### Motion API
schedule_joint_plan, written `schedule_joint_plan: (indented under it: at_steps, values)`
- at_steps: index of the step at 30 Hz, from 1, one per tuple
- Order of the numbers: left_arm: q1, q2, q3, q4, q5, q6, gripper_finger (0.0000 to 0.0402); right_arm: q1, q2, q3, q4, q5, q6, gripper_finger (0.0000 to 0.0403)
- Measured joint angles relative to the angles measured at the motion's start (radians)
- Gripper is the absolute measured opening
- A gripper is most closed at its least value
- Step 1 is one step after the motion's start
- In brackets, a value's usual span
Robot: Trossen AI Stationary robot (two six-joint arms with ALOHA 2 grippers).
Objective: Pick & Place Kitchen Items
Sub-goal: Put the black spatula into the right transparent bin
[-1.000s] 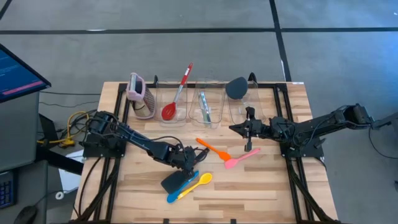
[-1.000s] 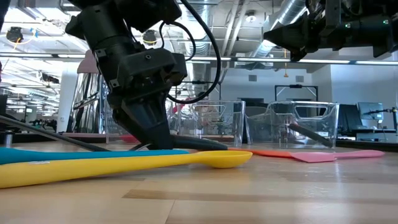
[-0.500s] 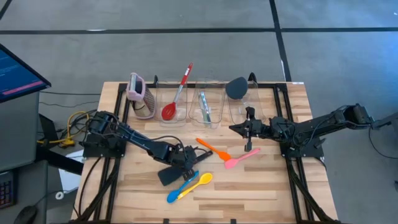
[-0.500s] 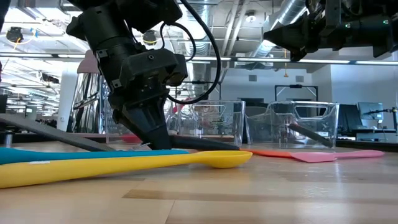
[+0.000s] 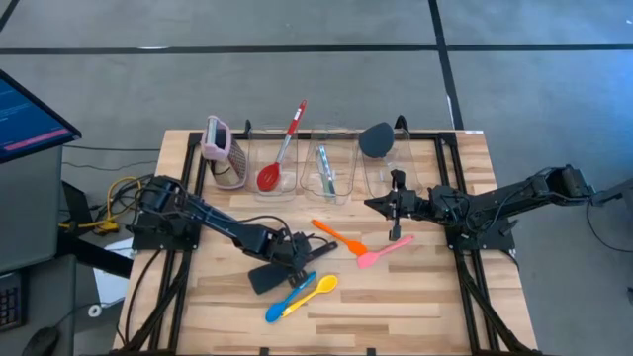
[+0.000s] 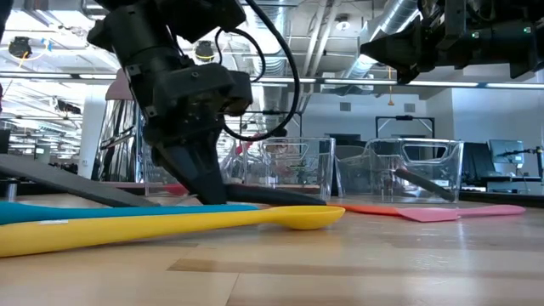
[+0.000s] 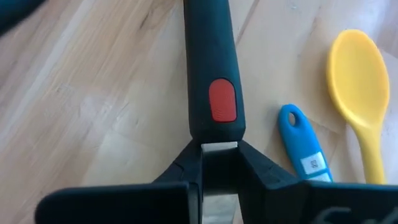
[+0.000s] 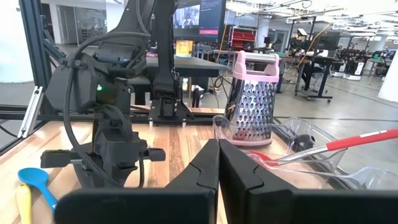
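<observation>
My left gripper [image 5: 297, 259] is shut on a black spatula [image 5: 265, 279] near the table's middle front; its handle [image 7: 208, 62] bears a red patch. Beside it lie a blue spoon [image 5: 285, 300] and a yellow spoon [image 5: 316, 288]. An orange spatula [image 5: 339, 237] and a pink spatula [image 5: 384, 250] lie flat further right. My right gripper [image 8: 219, 163] hovers shut above the table's right half, holding nothing. A red-handled tool [image 5: 284, 148] leans in the left bin, and a clear-teal one [image 5: 324, 170] lies in the middle bin. My left gripper pinches the black spatula's handle near the blade, just behind the red patch, between its two fingers. The fingers slant down from the table's left and lie along the handle. The blade end [image 6: 68, 182] slants up off the table.
Three clear bins [image 5: 326, 158] stand in a row at the far edge, the right one holding a dark utensil [image 5: 376, 138]. A pink-topped grater [image 5: 220, 150] stands left of them. A black frame [image 5: 450, 198] borders the table's sides.
My left gripper has shut on the black spatula's handle. The spatula has turned about, its blade swinging toward the table's left edge and tipping up off the wood. The spoons beside it stay put.
</observation>
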Motion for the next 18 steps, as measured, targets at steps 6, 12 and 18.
schedule_joint_plan:
  at_steps: [6, 12, 18]
  values:
    - [0.000, -0.059, 0.000, -0.001, 0.000, 0.045, 0.0036, 0.000, 0.000, 0.000, 0.000, 0.000, 0.000, 0.0000]
    - [0.000, -0.137, 0.001, -0.005, -0.011, 0.075, 0.0035, 0.000, 0.000, 0.000, 0.000, 0.000, 0.000, 0.0000]
    - [0.001, -0.218, 0.002, -0.019, -0.039, 0.119, 0.0034, 0.000, 0.000, 0.000, 0.000, 0.000, 0.000, 0.0000]
